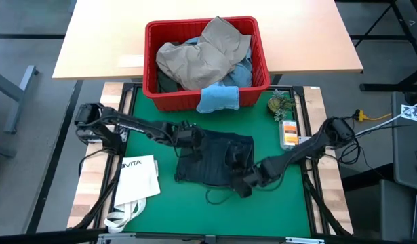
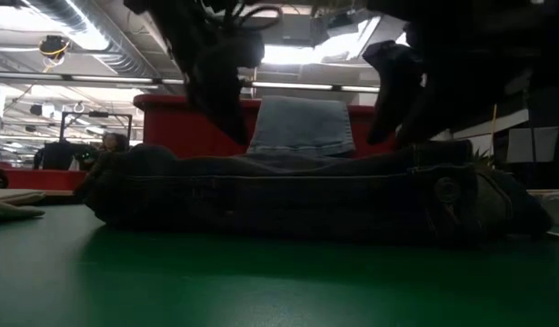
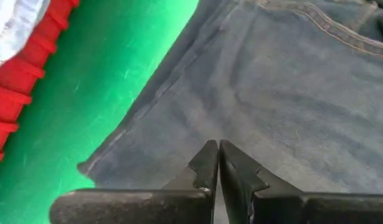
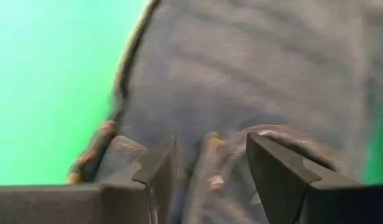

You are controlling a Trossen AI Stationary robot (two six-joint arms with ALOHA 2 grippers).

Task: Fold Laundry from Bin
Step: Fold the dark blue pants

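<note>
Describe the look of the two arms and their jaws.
Both arms are dark, slim, jointed links with thin black cables running along them. The left gripper ends in black, wedge-shaped jaws tapering to narrow tips on a dark crossbar. The right gripper has the same black angular jaws. No markings are visible on either.

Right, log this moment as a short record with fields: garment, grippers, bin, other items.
garment on mat: dark navy jeans, lying flat in the middle of the green mat
left gripper: shut, at the jeans' edge nearer the bin
right gripper: open, fingers astride a fold of the jeans
bin: red, piled with laundry; a small light blue cloth hangs over its near rim
other items: white VITA tote bag on the mat's left side
</note>
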